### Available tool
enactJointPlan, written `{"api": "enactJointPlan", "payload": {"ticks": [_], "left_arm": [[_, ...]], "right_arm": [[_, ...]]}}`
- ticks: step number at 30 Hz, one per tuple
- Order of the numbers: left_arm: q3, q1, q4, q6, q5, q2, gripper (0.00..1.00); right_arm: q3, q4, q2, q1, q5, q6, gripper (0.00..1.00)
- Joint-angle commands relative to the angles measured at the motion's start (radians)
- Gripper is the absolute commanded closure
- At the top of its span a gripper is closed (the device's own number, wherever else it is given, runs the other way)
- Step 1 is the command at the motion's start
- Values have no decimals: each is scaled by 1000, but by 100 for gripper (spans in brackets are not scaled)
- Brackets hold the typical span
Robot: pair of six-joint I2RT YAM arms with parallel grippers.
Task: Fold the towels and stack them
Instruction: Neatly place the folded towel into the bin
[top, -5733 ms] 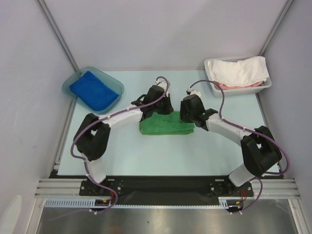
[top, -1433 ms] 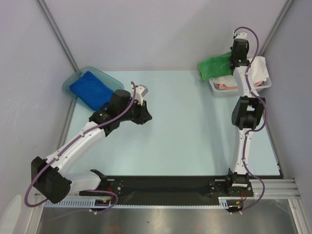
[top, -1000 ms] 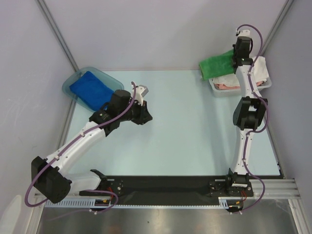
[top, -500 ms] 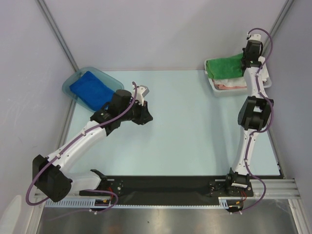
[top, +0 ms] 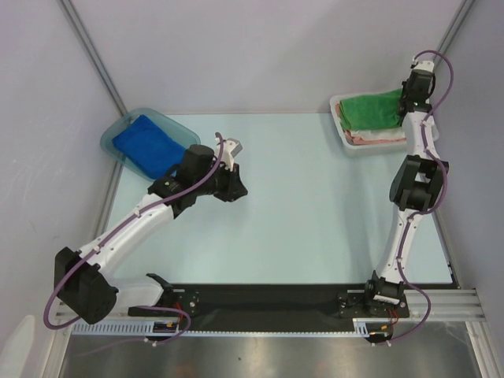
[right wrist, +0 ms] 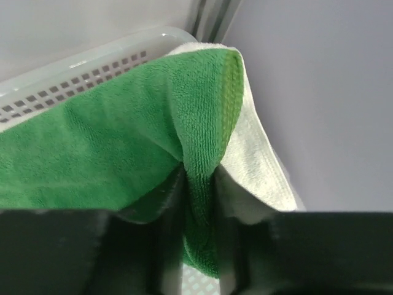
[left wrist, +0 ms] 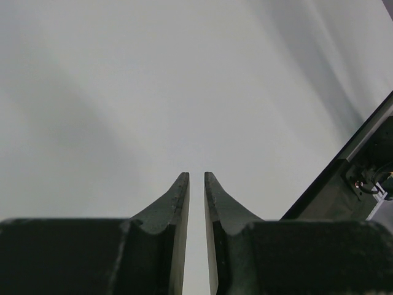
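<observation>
Item: green terry-cloth towel (top: 368, 109), folded, lying in the white perforated plastic basket (top: 341, 135) at the far right corner of the pale blue table (top: 315, 205), on top of a white cloth (right wrist: 258, 160) and a pinkish item (top: 378, 138). Right gripper (right wrist: 198, 196): closed on the towel's right-hand edge, with a ridge of green pile pinched in its jaws. Left gripper (left wrist: 196, 184): over bare table left of centre, jaws a slim gap apart, nothing between them. Royal blue terry-cloth towel (top: 150, 146): lying in the translucent blue tub (top: 110, 135) at the far left. Purple towel: not in view. Step in hand, as judged: letting the green towel go onto the pile in the basket. Handling notes: part the jaws fully before lifting, since looped pile is apt to snag; draw straight up, so the fold is neither dragged open nor tugged over the basket rim; see that the towel sits flat and square on the cloth beneath.
</observation>
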Motion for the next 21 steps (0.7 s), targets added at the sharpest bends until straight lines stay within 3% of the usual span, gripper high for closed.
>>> {"api": "enactJointPlan", "payload": {"ticks": [1, 2, 4, 5, 7, 13, 18, 21], "left_arm": [[0, 9, 28, 18, 33, 7, 79], [0, 9, 27, 18, 32, 8, 78], [0, 9, 28, 17, 29, 5, 74], [-2, 9, 30, 17, 20, 4, 73], [-3, 9, 31, 11, 9, 1, 72], [-5, 15, 45, -11, -34, -24, 69], [4, 20, 53, -32, -94, -53, 67], [35, 32, 57, -57, -123, -62, 66]], "right_arm": [[-11, 57, -16, -24, -36, 37, 72], [-16, 63, -17, -26, -41, 52, 56], [-17, 58, -22, -31, -70, 69, 33], [-11, 43, -23, -31, -86, 85, 13], [33, 15, -32, -34, -151, 143, 0], [139, -117, -107, -32, -377, 354, 0], [-48, -85, -261, 41, -486, 502, 0], [-215, -65, -374, 132, -431, 497, 0]]}}
